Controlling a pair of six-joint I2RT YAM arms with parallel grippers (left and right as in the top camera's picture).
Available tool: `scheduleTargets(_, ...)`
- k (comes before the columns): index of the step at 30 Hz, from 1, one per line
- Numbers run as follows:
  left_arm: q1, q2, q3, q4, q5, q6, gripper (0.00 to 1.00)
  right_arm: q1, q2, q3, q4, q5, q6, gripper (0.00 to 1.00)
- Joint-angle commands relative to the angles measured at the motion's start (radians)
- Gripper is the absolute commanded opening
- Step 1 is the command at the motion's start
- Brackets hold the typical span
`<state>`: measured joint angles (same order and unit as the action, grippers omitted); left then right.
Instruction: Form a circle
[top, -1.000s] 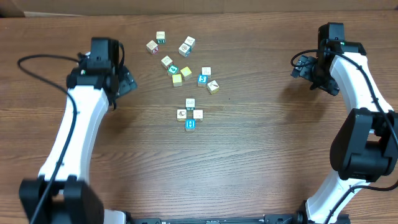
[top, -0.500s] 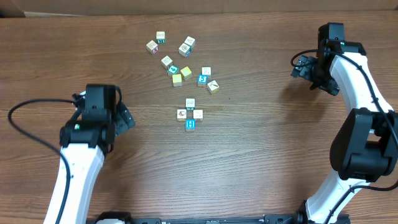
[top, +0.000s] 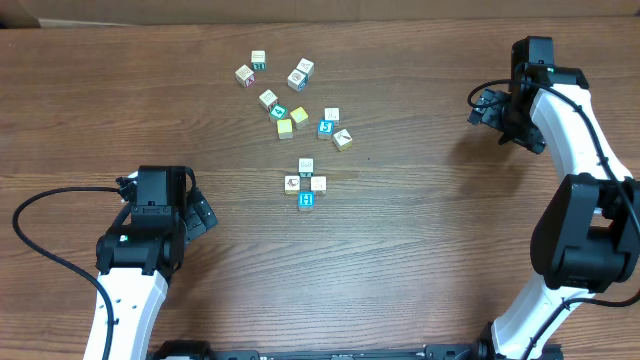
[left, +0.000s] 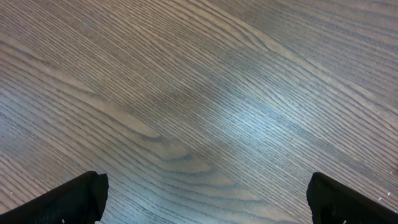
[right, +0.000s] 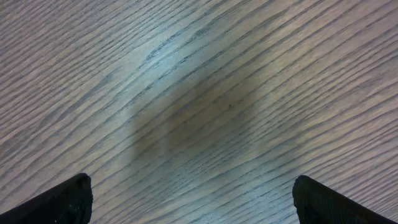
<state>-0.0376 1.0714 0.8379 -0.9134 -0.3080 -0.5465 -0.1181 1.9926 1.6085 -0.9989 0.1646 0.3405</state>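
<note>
Fingers (left: 74, 200) of the left gripper (top: 207, 214) and right gripper (top: 480, 106) are gaping wide, holding nothing; the circle (top: 305, 183) is sitting midway across the table (top: 400, 250), well apart from both.

The left pincer (top: 203, 214) has pulled back toward its base, farther from the loose cubes (top: 299, 115).
</note>
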Motion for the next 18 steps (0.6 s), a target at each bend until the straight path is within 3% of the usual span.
scheduleTargets(1, -0.002, 0.006, -0.006, 0.001, -0.014, 0.008, 1.00, -0.001, -0.025, 0.021, 0.002, 0.011, -0.002, 1.00)
scheduleTargets(18, -0.002, 0.014, -0.006, 0.003, -0.014, 0.008, 1.00, -0.001, -0.025, 0.021, 0.002, 0.011, -0.002, 1.00)
